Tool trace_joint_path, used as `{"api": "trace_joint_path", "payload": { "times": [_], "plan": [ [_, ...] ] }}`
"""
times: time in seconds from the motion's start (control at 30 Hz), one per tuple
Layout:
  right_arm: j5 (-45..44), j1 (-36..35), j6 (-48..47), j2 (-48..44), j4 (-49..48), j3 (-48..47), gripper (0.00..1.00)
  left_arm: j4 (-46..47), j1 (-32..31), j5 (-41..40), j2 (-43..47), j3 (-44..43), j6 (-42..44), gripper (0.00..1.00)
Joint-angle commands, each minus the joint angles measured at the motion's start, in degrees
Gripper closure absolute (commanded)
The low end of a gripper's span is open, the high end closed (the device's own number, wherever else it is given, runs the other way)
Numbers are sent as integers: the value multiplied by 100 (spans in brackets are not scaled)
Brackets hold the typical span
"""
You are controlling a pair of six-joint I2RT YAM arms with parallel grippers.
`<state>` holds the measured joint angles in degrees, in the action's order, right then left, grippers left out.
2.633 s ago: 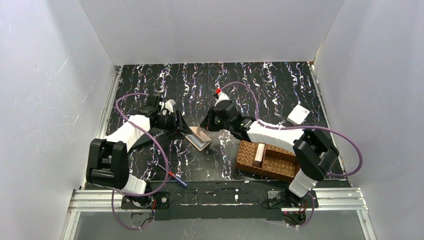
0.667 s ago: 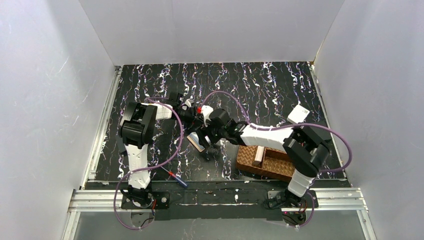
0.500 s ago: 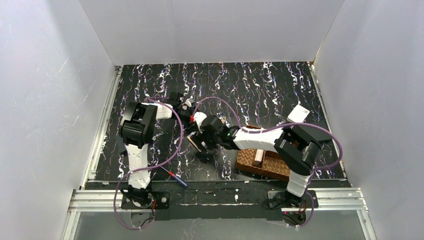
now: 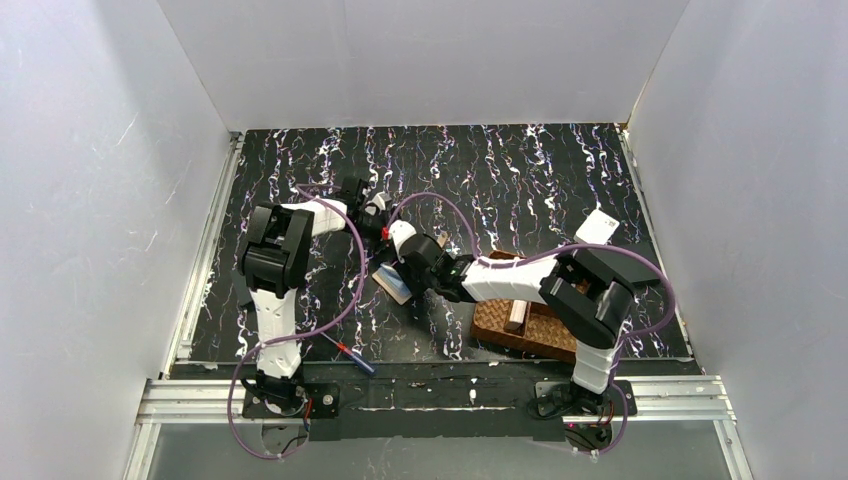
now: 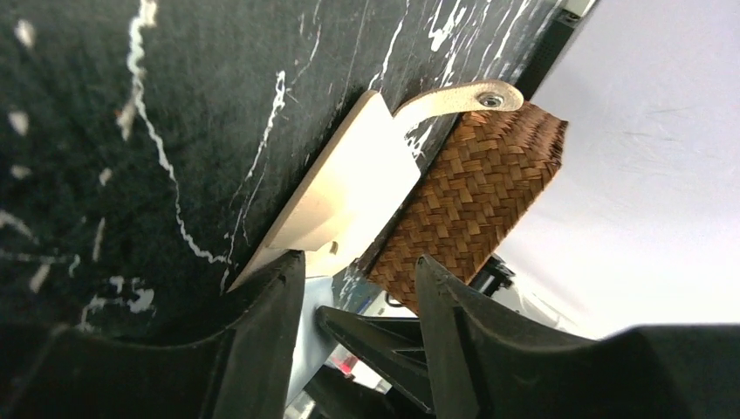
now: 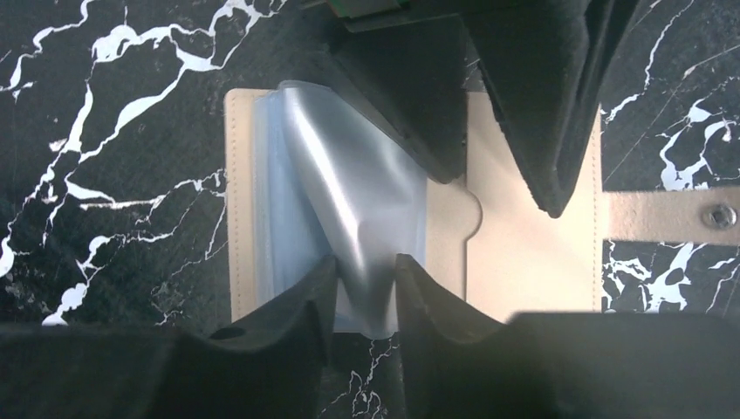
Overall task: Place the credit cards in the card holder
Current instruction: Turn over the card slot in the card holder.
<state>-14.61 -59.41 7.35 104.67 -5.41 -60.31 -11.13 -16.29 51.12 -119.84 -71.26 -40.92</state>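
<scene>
Card holder [image 6: 524, 262] lies open and flat on the black, white-veined bench [image 4: 500, 170], left of centre and just left of the woven basket [image 4: 540, 335]. Its inner face is smooth cream with a stitched border. A cream strap [image 6: 663, 216] with a metal snap stud [image 6: 719, 216] runs off one side.

Right gripper [image 6: 365, 271]: jaws drawn close, pinching a clear plastic sleeve [image 6: 349, 183] of the holder. The film is bluish and glossy, and it bulges up in a fold between the dark fingers.

Left gripper [image 6: 493, 175]: jaws spread. The matte black fingers [image 6: 541, 105] come in from the opposite side, tips on the cream leaf beside the sleeves. Cannot tell how hard they press.

Left wrist view: brown herringbone weave of the basket stands just behind the holder.

One white credit card [image 4: 598, 228] lies flat near the bench's right edge, well apart from the holder. A pale tan piece [image 4: 517, 314] stands in the basket; cannot tell if it is cards.

Screwdriver [image 4: 350, 355], blue and red handle, lies near the front edge.
</scene>
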Motion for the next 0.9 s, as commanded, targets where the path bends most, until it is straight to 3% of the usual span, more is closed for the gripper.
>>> {"api": "trace_joint_path", "payload": {
  "times": [0.0,0.2,0.4,0.6,0.87],
  "plan": [
    [-152,138,531,94,-113,54,65,-1148,68,-765,599,-274,965,47],
    [514,655,1332,-174,-116,292,71,-1320,852,-1028,1874,281,1173,28],
    [2104,1188,2381,-209,-405,495,79,-1351,1020,-1036,3478,1263,940,24],
    [2891,1426,3358,-197,-800,739,81,-817,894,-901,4567,2739,341,30],
    [3254,1367,3894,-62,-1462,1031,78,29,449,-1125,4502,3421,-198,56]
  ]
}}
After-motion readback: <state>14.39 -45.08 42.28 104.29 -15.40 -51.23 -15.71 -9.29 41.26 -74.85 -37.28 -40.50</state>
